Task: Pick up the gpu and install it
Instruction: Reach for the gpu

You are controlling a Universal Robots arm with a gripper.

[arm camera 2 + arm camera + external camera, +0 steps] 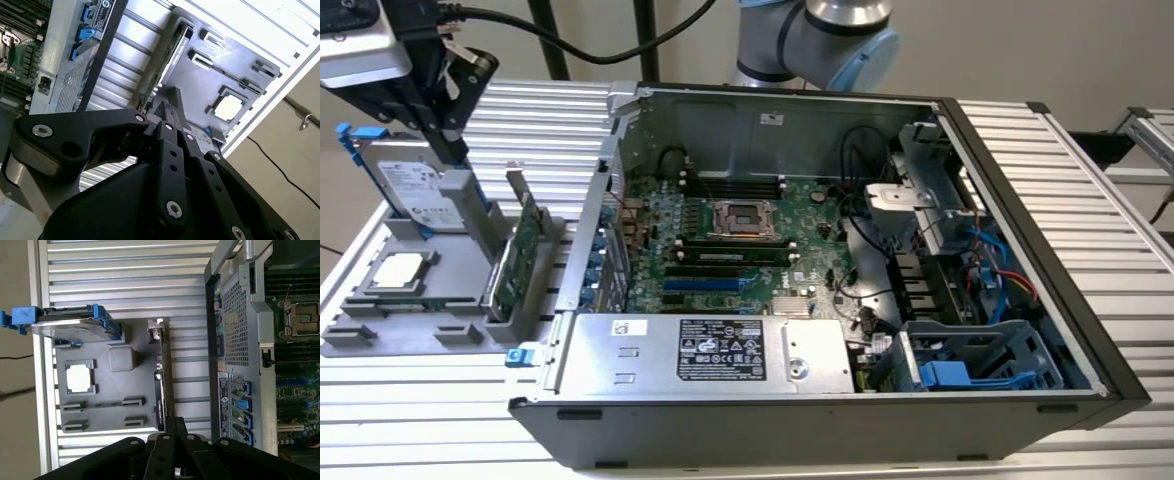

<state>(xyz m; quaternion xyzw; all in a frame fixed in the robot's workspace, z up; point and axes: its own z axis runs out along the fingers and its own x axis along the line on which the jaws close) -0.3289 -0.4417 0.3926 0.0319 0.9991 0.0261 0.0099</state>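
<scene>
Your pincer [454, 152] is hovering over the gray holder [387, 335] on the table [400, 420], fingers pressed together and gripping nothing. The gpu [520, 255] is standing on edge in that holder, beside the open computer case [787, 425].

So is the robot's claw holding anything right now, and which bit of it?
Nothing is held. The gripper hangs with its jaws shut together, empty, over the grey tray, where the gpu stands on edge.
</scene>
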